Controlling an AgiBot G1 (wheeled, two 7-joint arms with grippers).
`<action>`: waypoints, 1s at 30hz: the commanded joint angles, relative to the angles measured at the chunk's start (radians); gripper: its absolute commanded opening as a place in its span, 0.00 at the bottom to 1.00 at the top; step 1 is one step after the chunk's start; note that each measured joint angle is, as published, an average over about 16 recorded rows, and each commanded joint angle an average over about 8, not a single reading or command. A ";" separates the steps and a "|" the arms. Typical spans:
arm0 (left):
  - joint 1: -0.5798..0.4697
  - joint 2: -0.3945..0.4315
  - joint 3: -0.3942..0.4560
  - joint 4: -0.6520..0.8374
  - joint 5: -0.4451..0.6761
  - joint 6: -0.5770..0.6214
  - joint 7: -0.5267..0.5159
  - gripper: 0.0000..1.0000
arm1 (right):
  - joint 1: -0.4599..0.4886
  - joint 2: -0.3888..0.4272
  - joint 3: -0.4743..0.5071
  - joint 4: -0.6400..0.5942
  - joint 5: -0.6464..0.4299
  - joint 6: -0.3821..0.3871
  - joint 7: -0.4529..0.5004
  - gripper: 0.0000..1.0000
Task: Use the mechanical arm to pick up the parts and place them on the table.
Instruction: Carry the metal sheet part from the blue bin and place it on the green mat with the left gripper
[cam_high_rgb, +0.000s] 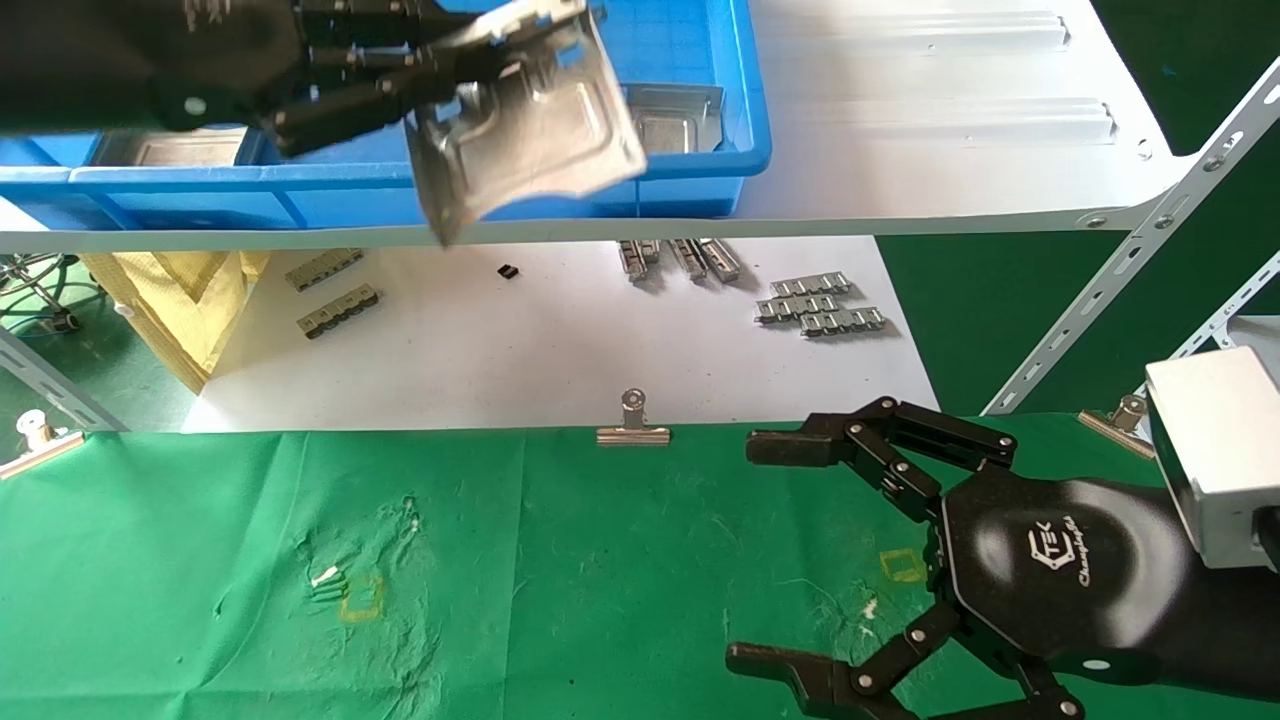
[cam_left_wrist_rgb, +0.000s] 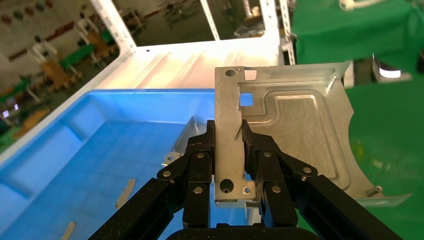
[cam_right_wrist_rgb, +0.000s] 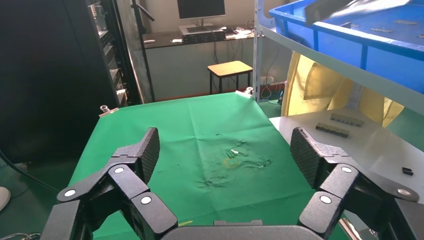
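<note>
Silver part (cam_high_rgb: 530, 120) in left pincer (cam_high_rgb: 440, 80), two in tray (cam_high_rgb: 700, 170)

My left gripper (cam_high_rgb: 440, 75) holds a part (cam_high_rgb: 530, 120) above the tray (cam_high_rgb: 700, 185); my right gripper (cam_high_rgb: 770, 555) hangs over the table (cam_high_rgb: 500, 580).

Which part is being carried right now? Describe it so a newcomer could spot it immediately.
Start at the blue tray on the white shelf. Just above its front wall, the left tool grips a square stamped plate. Unlike the plate lying in the tray, it hangs tilted in the air.
</note>
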 joint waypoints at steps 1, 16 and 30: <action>0.023 -0.013 0.002 -0.043 -0.016 0.018 0.024 0.00 | 0.000 0.000 0.000 0.000 0.000 0.000 0.000 1.00; 0.316 -0.343 0.343 -0.393 -0.184 -0.006 0.271 0.00 | 0.000 0.000 -0.001 0.000 0.001 0.000 0.000 1.00; 0.370 -0.244 0.447 -0.053 -0.130 -0.026 0.554 0.32 | 0.000 0.001 -0.002 0.000 0.001 0.001 -0.001 1.00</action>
